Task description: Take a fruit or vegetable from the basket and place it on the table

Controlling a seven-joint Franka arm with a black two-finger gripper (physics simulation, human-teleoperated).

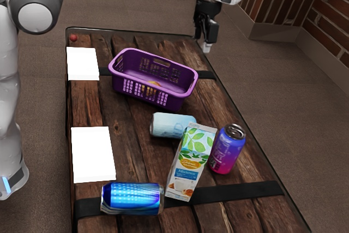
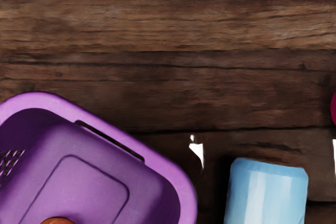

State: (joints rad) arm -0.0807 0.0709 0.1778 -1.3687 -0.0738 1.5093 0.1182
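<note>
Pick & place both left, prob.: orange-ish fruit point(image 2: 58, 221) in basket point(image 1: 174, 101), below & aside of jaws point(image 1: 206, 46); can't tell jaws' state.

1. The tall carton point(image 1: 182, 181) has a blue patch point(image 1: 186, 174) on its front with a white word on it. The word starts with what looks like a big M. The rest is too small to read.
2. Under that word, the blue patch has more white print, in teeny letters. I can't read them.
3. Just above the patch is a gold badge point(image 1: 190, 163) with pale, curly writing. I can't read that either.
4. The purple and pink can point(image 1: 227, 148) has big pinkish letters running up its side. They are too blurry to spell out.
5. The light blue can point(image 1: 165, 125) has a faint blue mark. It could be letters or a picture; I can't tell.
</note>
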